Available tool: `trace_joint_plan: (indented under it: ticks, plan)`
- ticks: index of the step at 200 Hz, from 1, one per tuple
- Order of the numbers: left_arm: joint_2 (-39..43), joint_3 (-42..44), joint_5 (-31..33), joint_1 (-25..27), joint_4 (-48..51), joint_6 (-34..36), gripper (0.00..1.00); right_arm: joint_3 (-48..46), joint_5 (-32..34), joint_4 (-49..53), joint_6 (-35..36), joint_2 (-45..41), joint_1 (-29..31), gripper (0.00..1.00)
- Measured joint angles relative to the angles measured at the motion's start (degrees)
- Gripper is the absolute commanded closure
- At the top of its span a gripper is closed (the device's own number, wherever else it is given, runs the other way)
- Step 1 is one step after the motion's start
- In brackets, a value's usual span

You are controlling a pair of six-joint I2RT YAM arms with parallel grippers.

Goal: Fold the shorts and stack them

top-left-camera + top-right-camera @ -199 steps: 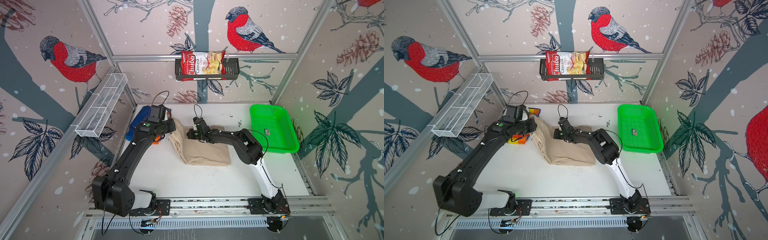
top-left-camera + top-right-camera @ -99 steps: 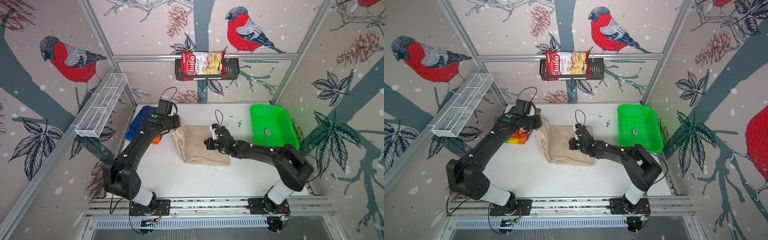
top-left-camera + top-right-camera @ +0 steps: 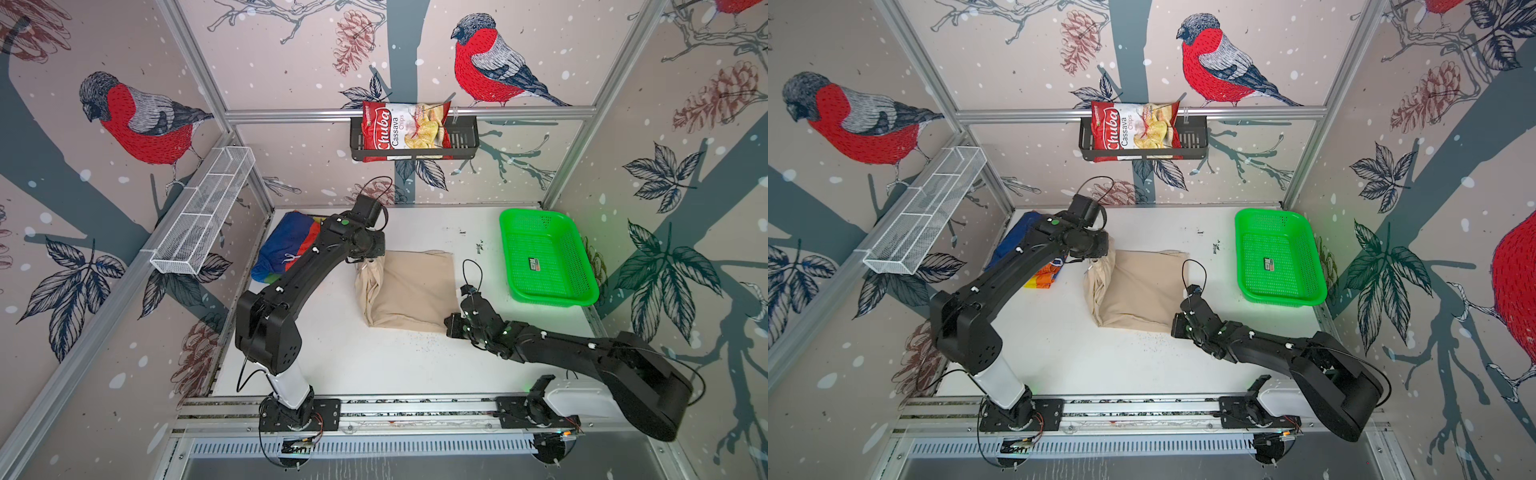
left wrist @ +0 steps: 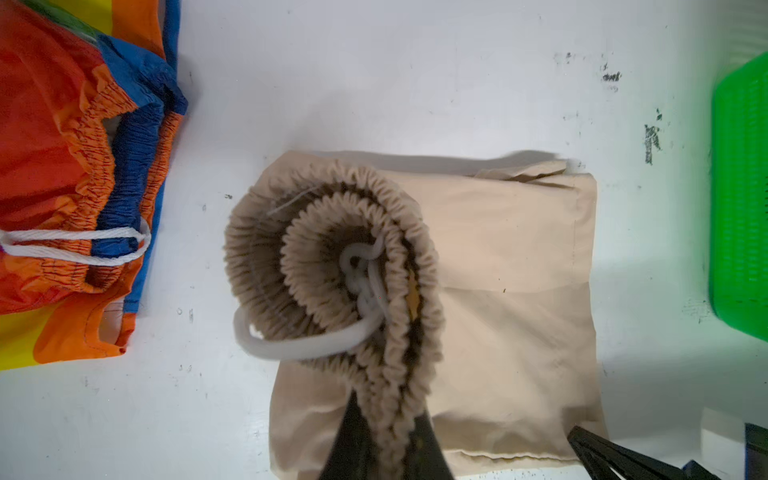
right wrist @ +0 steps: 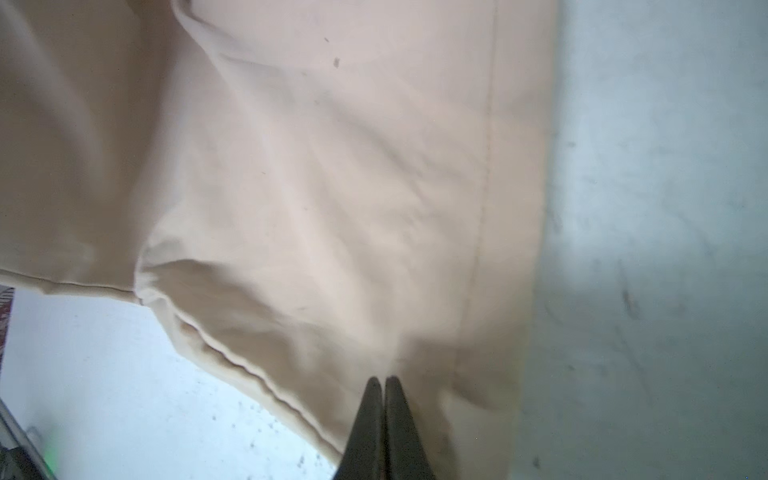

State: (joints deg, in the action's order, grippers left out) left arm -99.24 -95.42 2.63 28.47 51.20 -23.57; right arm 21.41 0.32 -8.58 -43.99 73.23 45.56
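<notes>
Your right gripper (image 5: 384,380) pulled back to near corner of beige shorts (image 3: 415,291), clenched shut, left gripper (image 4: 386,415) pinching waistband (image 4: 332,232), bag (image 3: 403,131) reads "Chuba Cassava Chips", left arm partly hiding rainbow shorts (image 3: 282,245)

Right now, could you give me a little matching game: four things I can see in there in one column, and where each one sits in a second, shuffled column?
Things:
1. beige shorts
2. rainbow-striped shorts
3. green basket
4. chips bag

Places:
A. in the black rack on the back wall
B. far left corner of the table
C. right side of the table
D. mid-table, waistband pinched by the left gripper

Pairs: 1-D, 2-B, 3-C, 4-A.
</notes>
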Motion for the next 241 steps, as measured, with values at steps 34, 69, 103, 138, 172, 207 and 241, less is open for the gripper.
trace_joint_plan:
  ticks: [34, 69, 103, 138, 172, 207, 241]
  plan:
    - [-2.7, -6.1, 1.8, 2.5, 4.6, -0.4, 1.00, -2.9, 0.9, -3.3, -1.3, 0.5, 0.0, 0.99]
    - [-4.6, -10.1, 1.1, 5.1, 5.8, -2.8, 1.00, -3.8, 1.3, -9.5, -2.4, 3.3, 0.2, 1.00]
    - [-7.8, -11.1, -1.7, 8.3, 3.8, -6.2, 1.00, -4.3, 1.6, -14.6, -2.6, 6.0, 0.7, 1.00]
    - [-10.8, -8.2, -4.2, 10.8, -1.0, -9.8, 1.00, -4.8, 2.3, -17.4, -2.9, 7.0, 1.3, 1.00]
    - [-12.9, -2.7, -7.6, 11.3, -7.0, -14.3, 1.00, -5.3, 2.4, -19.3, -2.9, 7.4, 1.4, 1.00]
    - [-13.4, -1.2, -9.8, 12.3, -12.1, -18.1, 1.00, -5.7, 2.4, -21.4, -2.9, 8.7, 1.5, 1.00]
    - [-13.4, 0.7, -11.5, 12.7, -16.7, -20.7, 0.46, -5.6, 2.4, -24.9, -3.9, 11.4, 1.6, 1.00]
